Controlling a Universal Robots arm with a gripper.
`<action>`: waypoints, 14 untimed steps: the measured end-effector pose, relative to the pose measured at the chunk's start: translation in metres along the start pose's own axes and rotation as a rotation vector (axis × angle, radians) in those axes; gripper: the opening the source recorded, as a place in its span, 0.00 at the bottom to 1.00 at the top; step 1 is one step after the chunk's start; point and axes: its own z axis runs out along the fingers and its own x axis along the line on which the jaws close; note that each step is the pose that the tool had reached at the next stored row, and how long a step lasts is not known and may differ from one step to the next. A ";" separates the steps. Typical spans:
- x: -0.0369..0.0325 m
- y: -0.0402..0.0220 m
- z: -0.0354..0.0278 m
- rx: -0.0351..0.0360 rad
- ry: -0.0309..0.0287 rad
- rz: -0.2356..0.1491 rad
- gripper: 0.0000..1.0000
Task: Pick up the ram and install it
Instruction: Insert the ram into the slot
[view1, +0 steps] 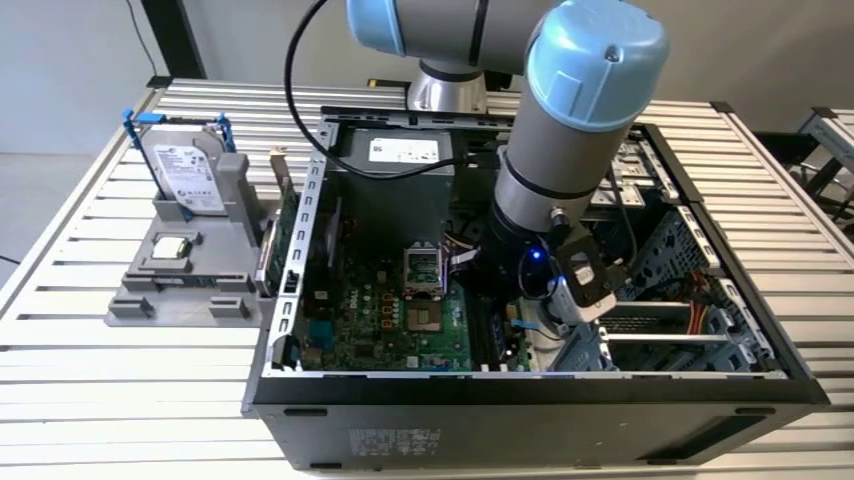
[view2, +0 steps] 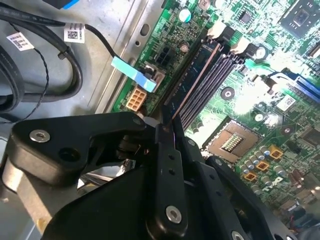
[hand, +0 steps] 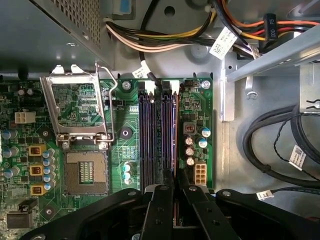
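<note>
Fingers (hand: 161, 210) of the one gripper (hand: 174, 192) pinch one ram (hand: 167, 135) standing in the motherboard (hand: 197, 107) slots; the exterior view adds one hard drive (view1: 187, 175).

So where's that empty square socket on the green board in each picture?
Exterior view: the socket sits mid-board, to the exterior view's left of the arm.
First wrist view: the socket lies next to its open metal frame.
Second wrist view: the socket lies beside the orange parts.
Shared landmark: the long memory slots alongside it, where the tool holds the ram.
</note>
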 end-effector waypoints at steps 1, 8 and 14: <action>-0.0002 0.0005 0.0003 0.0032 0.0000 0.000 0.00; -0.0004 0.0015 0.0022 0.0142 0.0000 0.000 0.00; -0.0003 0.0014 0.0022 0.0145 0.0001 0.000 1.00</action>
